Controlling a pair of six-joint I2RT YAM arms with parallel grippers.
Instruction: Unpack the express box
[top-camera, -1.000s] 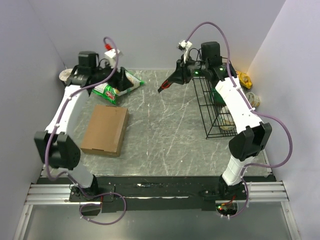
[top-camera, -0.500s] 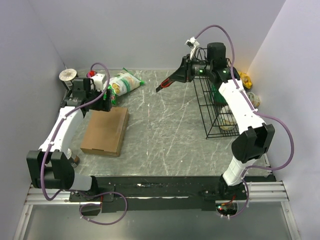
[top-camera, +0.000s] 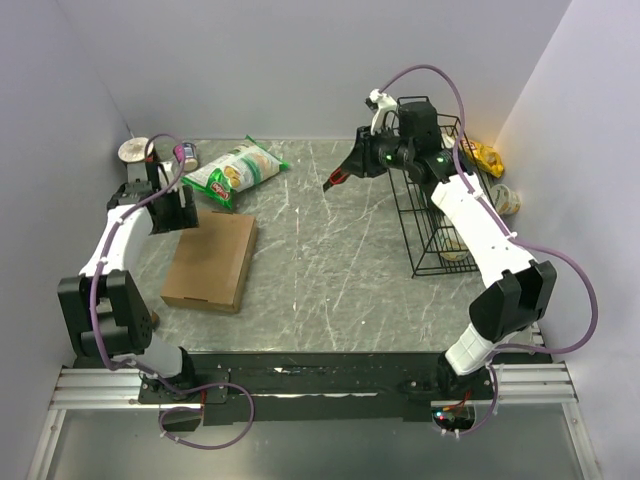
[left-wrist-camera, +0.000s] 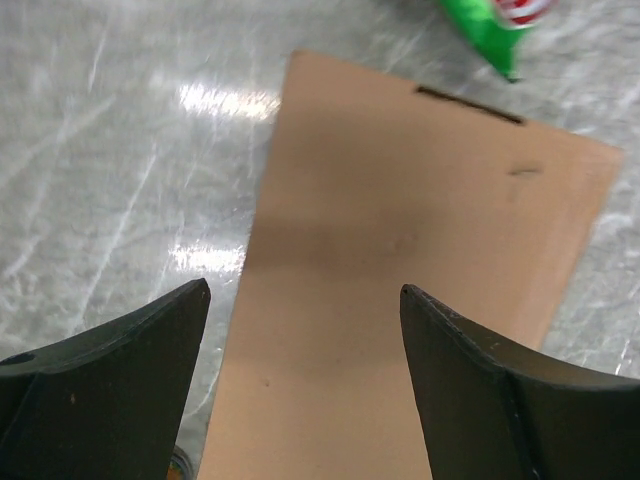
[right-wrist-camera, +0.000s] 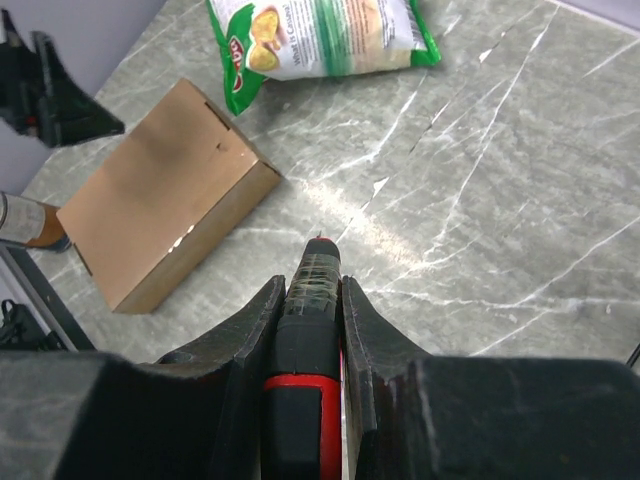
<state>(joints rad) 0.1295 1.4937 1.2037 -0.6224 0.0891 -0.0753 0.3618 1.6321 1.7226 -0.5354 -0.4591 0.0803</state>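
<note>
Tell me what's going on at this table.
Two robot arms are getting set to open the express box, which lies flat and closed on the table in front of the left arm. The left gripper hovers open just above it, holding nothing. The right gripper is shut on a red-and-black tool, apparently a cutter, held in the air and pointing toward the box. A snack bag lies beyond the box.

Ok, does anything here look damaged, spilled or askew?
Nothing stands out. The express box lies flat and closed, with no visible tears; the snack bag beyond it looks intact, nothing spilled.
</note>
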